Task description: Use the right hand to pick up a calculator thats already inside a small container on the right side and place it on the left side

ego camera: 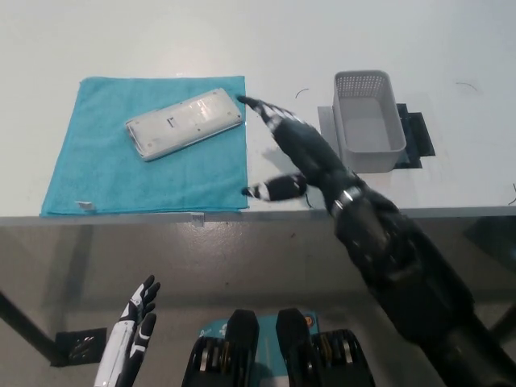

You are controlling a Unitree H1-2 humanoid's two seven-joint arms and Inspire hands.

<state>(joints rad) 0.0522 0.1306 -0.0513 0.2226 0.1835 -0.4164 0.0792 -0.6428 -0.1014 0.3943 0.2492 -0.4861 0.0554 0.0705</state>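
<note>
The calculator [185, 123] is seen lying flat on a cloth [97, 173] toward the counter's [242, 40] left side, tilted diagonally, so placement is judged done. The container [368, 121] stands empty near the right, approx. mid-depth. The right hand [294, 149] is held spread wide w/ nothing in it, just beside the cloth's right edge, fingertips close to the calculator's end, probably just after release. The left hand [133, 322] hangs below the front edge, fingers apart, idle.

One calculator [185, 122], one cloth [97, 173], one container [368, 121], two hands.
</note>
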